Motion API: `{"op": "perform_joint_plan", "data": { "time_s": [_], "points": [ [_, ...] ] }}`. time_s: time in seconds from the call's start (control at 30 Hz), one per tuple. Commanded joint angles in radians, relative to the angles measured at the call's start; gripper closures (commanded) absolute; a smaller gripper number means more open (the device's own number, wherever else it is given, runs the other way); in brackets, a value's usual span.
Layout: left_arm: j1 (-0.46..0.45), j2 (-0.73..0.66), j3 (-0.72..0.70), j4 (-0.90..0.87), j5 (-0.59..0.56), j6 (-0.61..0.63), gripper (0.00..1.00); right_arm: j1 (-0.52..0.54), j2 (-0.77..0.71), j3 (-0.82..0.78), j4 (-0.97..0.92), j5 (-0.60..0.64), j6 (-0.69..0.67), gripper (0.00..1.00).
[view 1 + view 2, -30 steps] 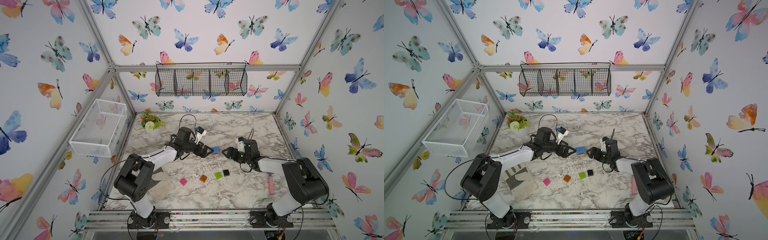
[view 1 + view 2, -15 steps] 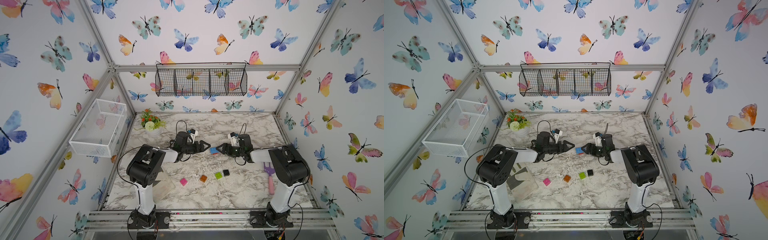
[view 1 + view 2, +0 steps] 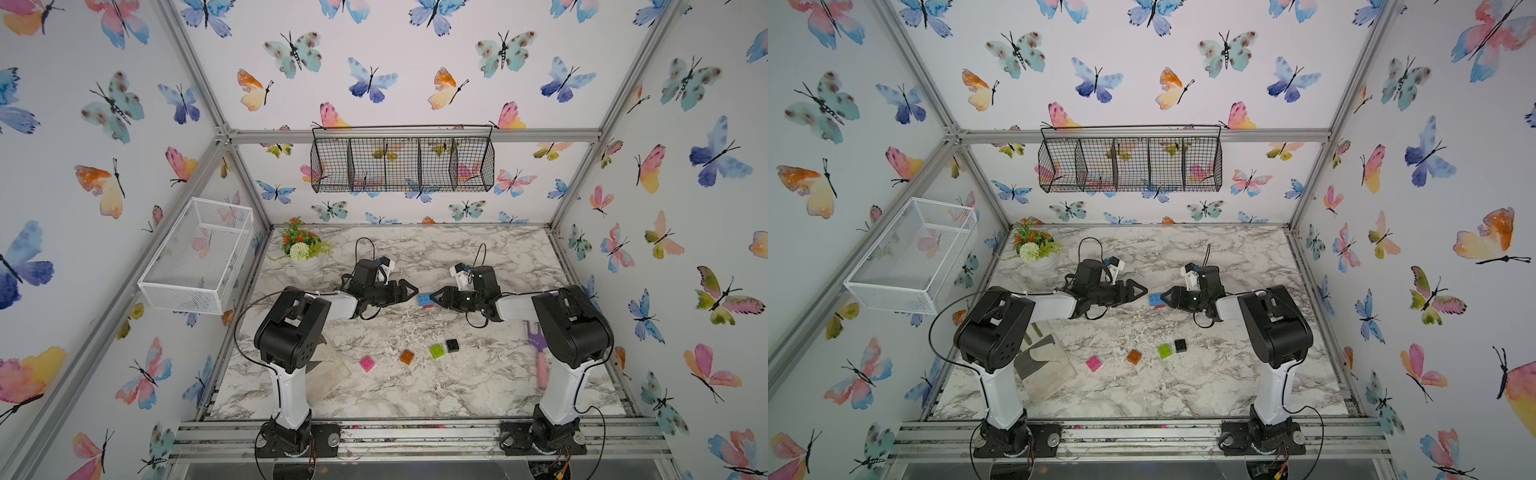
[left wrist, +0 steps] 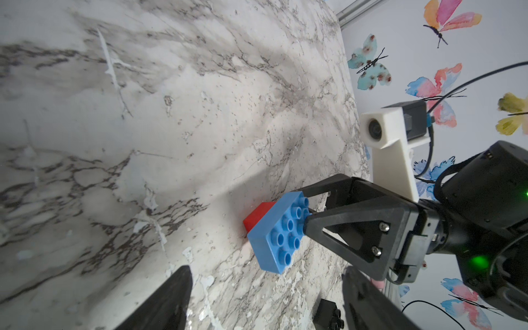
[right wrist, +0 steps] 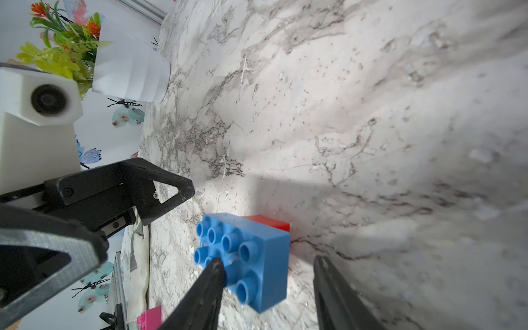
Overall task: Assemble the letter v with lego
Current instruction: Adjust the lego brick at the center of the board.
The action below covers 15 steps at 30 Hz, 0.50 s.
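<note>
Black right fingers (image 5: 205, 285) straddle the studded blue brick (image 5: 268, 257), one tip on its studs; whether clamped, I can't tell. It caps a red brick (image 5: 268, 223) on the marble bench (image 5: 371, 114); left fingers (image 4: 171, 300) stand apart nearby.

White walls (image 3: 415, 54) printed with watercolour butterflies close in three sides, joined by a grey metal frame (image 3: 540, 135). A black wire basket (image 3: 402, 166) hangs on the back wall and a white wire basket (image 3: 195, 257) on the side wall. The marble-patterned table (image 3: 457, 386) is evenly lit, with a white pot of flowers (image 3: 305, 253) in its far corner.
</note>
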Motion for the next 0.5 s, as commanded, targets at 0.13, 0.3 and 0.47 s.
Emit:
{"op": "perform_joint_plan", "data": {
  "time_s": [0.13,0.3,0.47],
  "points": [
    [-0.027,0.029,0.045,-0.084,-0.025,0.046,0.20,0.046,0.056,-0.002,-0.230,0.201,-0.018,0.52],
    [-0.029,0.040,0.051,-0.087,-0.019,0.046,0.21,0.073,0.060,-0.011,-0.260,0.249,-0.014,0.53],
    [-0.029,0.049,0.061,-0.090,-0.008,0.046,0.22,0.073,-0.020,0.027,-0.334,0.269,-0.024,0.46]
  ]
}}
